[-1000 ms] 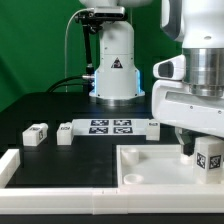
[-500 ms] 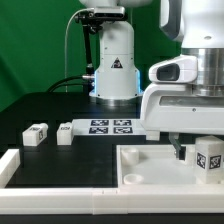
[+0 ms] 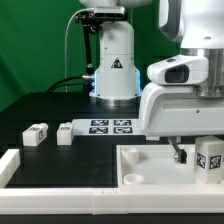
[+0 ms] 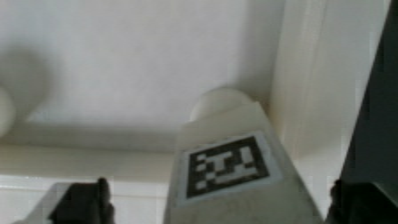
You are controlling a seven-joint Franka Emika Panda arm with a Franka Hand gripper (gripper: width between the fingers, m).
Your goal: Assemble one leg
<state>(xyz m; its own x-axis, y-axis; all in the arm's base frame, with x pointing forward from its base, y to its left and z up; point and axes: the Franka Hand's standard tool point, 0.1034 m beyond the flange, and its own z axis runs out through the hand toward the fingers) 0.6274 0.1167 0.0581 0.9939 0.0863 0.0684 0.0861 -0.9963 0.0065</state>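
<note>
A leg (image 3: 210, 158), a small white block with a black-and-white tag, stands upright on the large white panel (image 3: 150, 168) at the exterior view's right edge. My gripper (image 3: 200, 154) is down over it, with one dark finger (image 3: 179, 151) showing beside the leg. In the wrist view the leg (image 4: 231, 165) sits between the two fingertips (image 4: 80, 203) with a gap on each side. My gripper (image 4: 222, 205) is open around it. Two more legs (image 3: 36, 134) (image 3: 66, 131) lie on the black table at the exterior view's left.
The marker board (image 3: 110, 126) lies behind the panel. A white L-shaped rail (image 3: 12, 166) runs along the front and left of the table. The robot base (image 3: 113, 70) stands at the back. A round corner socket (image 3: 131, 178) shows at the panel's front.
My hand has shifted a little toward the exterior view's left and slightly lower around the leg. The leg and the other parts have stayed in place.
</note>
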